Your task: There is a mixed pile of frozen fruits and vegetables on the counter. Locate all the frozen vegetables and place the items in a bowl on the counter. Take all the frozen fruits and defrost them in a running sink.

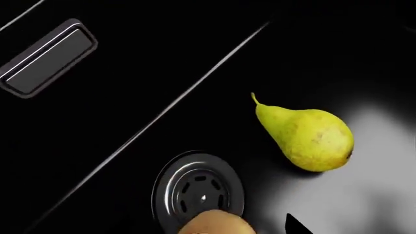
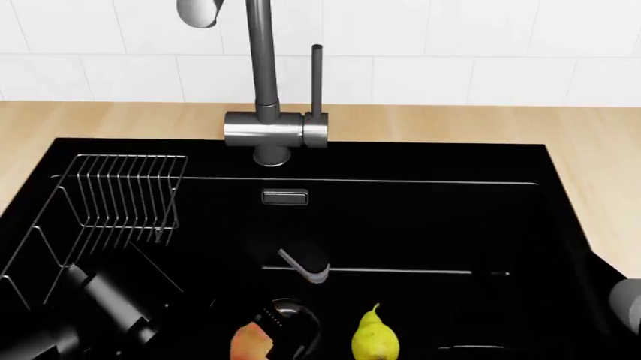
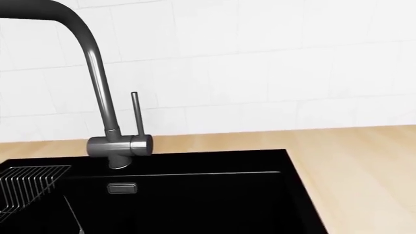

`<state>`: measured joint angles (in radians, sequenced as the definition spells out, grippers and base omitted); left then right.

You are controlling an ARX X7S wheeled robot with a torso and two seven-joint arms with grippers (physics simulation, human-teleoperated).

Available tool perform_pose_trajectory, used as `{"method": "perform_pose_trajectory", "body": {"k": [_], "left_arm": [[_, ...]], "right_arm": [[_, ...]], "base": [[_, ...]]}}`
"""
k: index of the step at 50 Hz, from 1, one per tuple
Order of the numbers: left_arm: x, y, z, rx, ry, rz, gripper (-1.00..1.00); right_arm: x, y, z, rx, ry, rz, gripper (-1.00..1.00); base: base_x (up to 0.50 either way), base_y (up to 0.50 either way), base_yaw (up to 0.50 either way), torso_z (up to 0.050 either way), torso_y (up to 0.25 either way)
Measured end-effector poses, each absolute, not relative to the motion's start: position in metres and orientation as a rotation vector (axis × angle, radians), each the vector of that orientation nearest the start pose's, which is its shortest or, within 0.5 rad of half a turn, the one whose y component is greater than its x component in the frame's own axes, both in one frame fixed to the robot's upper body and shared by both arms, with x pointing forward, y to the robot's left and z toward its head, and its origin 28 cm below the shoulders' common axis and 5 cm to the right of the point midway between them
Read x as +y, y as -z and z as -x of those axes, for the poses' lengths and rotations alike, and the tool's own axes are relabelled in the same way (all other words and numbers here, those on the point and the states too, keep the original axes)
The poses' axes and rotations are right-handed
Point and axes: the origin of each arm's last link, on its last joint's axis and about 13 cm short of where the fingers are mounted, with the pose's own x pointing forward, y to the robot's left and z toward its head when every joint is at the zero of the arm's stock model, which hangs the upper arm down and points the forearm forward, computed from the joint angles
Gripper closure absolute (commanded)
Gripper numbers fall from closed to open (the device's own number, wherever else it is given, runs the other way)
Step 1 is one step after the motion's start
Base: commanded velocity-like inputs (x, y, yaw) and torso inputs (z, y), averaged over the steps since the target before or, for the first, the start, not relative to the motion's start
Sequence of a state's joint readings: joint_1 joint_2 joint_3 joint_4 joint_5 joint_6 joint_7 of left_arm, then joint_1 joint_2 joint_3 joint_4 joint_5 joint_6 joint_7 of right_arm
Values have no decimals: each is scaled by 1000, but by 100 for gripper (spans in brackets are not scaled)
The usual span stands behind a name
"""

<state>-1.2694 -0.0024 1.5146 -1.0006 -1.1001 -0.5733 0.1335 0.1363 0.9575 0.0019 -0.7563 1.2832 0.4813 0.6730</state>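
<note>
The pear (image 1: 307,137) is lying on the sink (image 2: 421,225) floor beside the drain (image 1: 198,190); probably firm and slick, best gripped across its wide belly. The left wrist view is showing the tan fruit (image 1: 215,223) only partly, cut off at the bottom edge. Neither end effector's opening is visible, so I cannot tell.

White tiled wall (image 3: 260,63) with faint grout lines behind, evenly and softly lit, meeting the worktop edge
</note>
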Motion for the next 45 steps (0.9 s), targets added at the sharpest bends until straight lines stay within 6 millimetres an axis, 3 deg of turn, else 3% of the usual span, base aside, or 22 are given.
{"method": "perform_pose_trajectory", "body": {"k": [19,45], "left_arm": [[131,-154,-372,583,623,-444,-100],[159,-191,-318,308,517,-263,-100]], "right_arm": [[-164,-192,-176,37,-84,-82,-100],[-164,-198,-173,-11,-61,-27,-100]], "base": [[0,0,0,0,0],[0,0,0,0,0]]}}
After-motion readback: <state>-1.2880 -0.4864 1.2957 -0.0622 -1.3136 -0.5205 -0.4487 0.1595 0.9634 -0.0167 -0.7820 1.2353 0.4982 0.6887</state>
